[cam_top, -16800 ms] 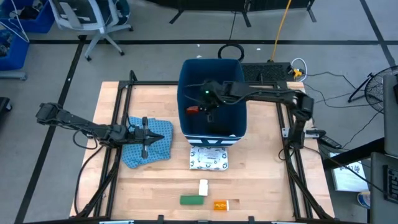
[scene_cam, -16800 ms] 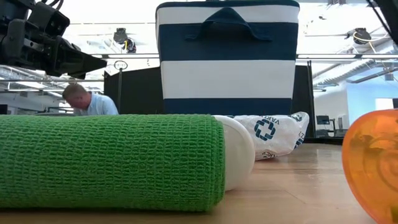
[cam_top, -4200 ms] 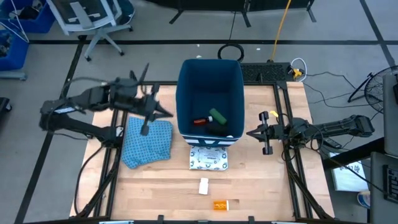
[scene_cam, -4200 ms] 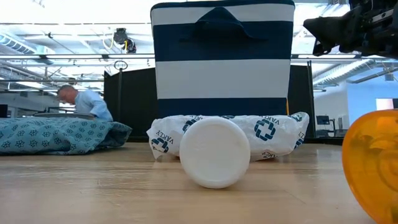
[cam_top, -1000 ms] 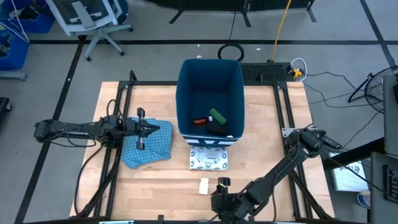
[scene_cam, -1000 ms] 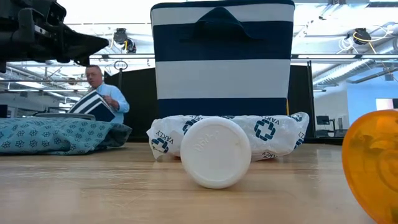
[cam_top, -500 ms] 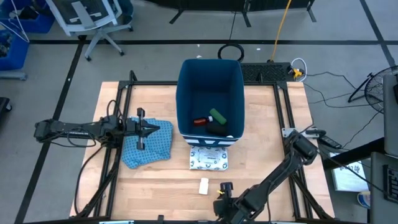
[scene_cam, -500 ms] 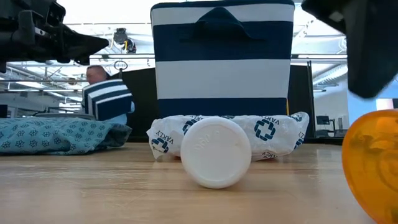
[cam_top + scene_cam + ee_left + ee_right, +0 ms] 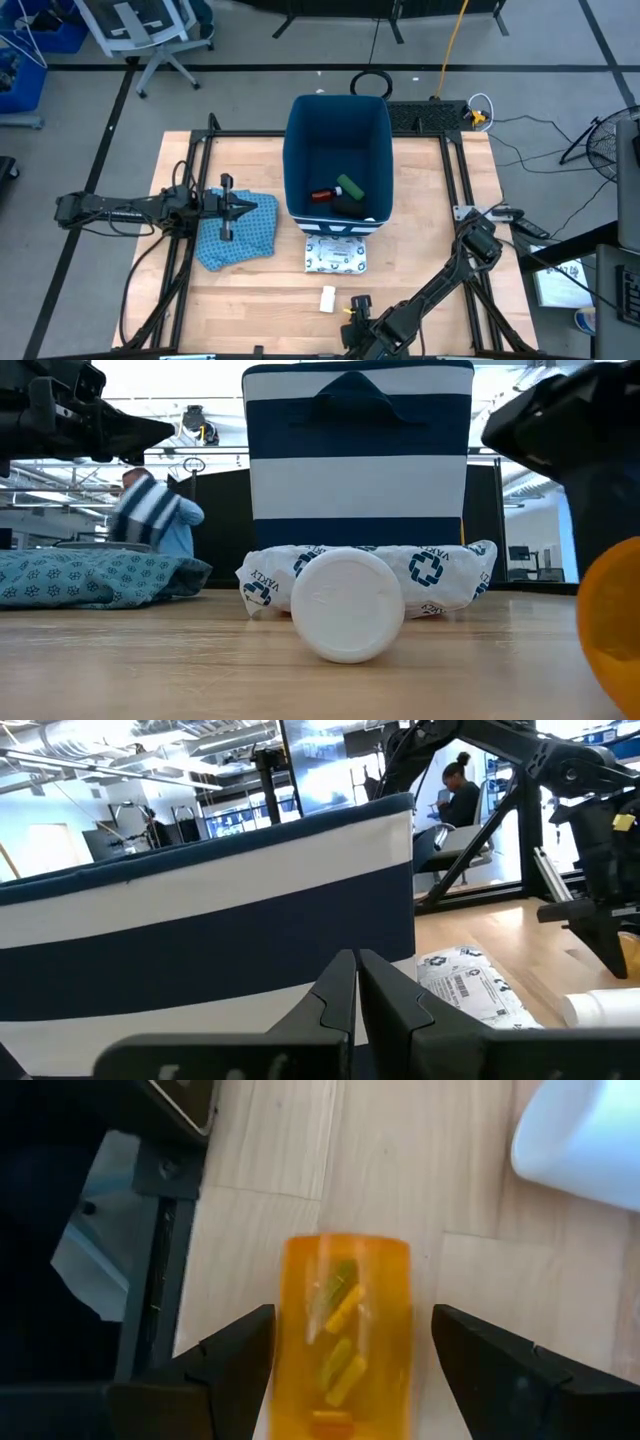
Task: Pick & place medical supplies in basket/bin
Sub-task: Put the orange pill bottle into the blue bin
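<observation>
The counter (image 9: 250,290) was pale, light-brown wood with visible plank lines. The bin (image 9: 337,130) was dark blue inside, and its outer wall showed broad navy and white horizontal stripes. Inside it lay a red bottle (image 9: 321,195), a green bar (image 9: 350,187) and a black block (image 9: 347,206). The flat packet (image 9: 335,256) was white with a dark printed pattern. The cloth (image 9: 237,232) was blue with a small darker repeating print. The white bottle (image 9: 327,297) was plain white. The orange bottle (image 9: 346,1330) was translucent orange with yellow and green capsules inside. Both arms and the right pincer (image 9: 346,1365) were black.
</observation>
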Available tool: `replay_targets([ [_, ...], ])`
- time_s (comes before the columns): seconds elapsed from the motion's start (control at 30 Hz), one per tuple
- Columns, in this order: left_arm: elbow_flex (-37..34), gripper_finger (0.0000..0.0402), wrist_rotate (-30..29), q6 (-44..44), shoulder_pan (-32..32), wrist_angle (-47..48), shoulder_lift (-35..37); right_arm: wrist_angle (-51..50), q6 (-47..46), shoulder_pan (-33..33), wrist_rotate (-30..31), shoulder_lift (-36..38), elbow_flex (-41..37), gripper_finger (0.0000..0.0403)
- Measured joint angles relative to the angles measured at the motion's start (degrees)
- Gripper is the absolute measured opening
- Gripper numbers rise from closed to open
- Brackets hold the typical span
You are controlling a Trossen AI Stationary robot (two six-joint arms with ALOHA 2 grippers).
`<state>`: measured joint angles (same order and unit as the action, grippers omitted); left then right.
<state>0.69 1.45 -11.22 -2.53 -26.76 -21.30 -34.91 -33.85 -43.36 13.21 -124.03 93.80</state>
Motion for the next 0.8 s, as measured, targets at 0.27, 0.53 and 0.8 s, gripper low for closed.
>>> replay_targets([
  [0.27, 0.0, 0.0021, -0.02, -0.04, 0.0, -0.02, -0.02, -0.27, -0.65, 0.52, -0.28, 0.0, 0.0, 0.0209],
  [0.53, 0.0, 0.0021, -0.02, -0.04, 0.01, -0.02, -0.02, 0.01, 0.51, 1.67, -3.0, 0.25, 0.02, 0.0158],
  [0.8, 0.0, 0.0021, -0.01, 0.03, 0.0, -0.07, -0.02, -1.11, 5.09, 2.6, -2.94, 6.33, 0.0, 0.018],
])
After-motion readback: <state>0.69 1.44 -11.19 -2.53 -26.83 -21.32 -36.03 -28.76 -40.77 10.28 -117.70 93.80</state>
